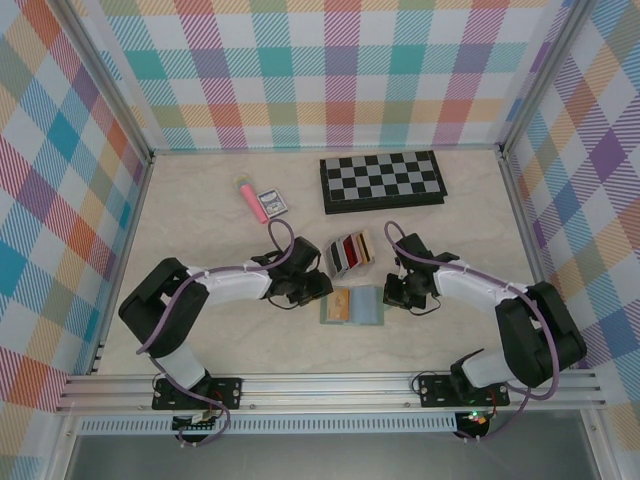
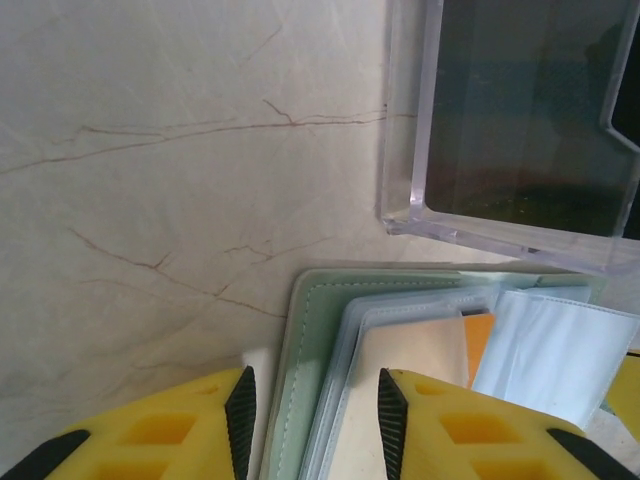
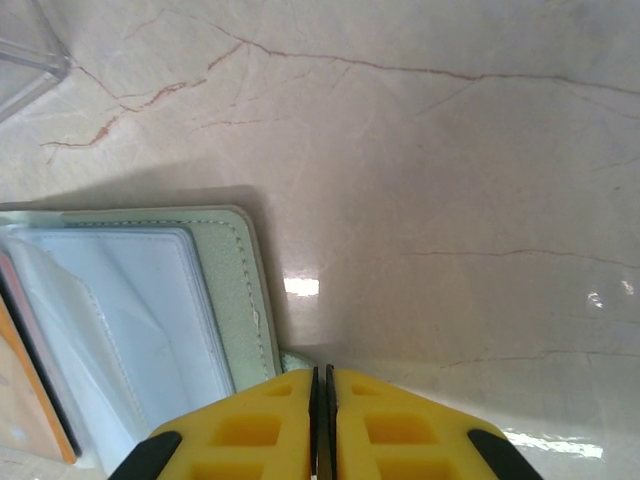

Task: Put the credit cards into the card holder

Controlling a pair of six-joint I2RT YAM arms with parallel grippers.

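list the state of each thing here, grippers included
card holder: lying open, orange card in a pocket
left gripper: open, jaws either side of the card holder's left edge
right gripper: shut, at the card holder's right edge
clear rack: holding several credit cards
chessboard: lying flat, squares up

The left arm (image 1: 232, 280) folds inward from its base, elbow out to the side. Its wrist hangs low over the worktop (image 1: 200, 220), and the left pincer (image 1: 312, 290) (image 2: 312, 405) has its jaws parted. The right arm (image 1: 480, 285) mirrors that bend, and the right pincer (image 1: 402, 293) (image 3: 322, 385) has its jaws pressed together.
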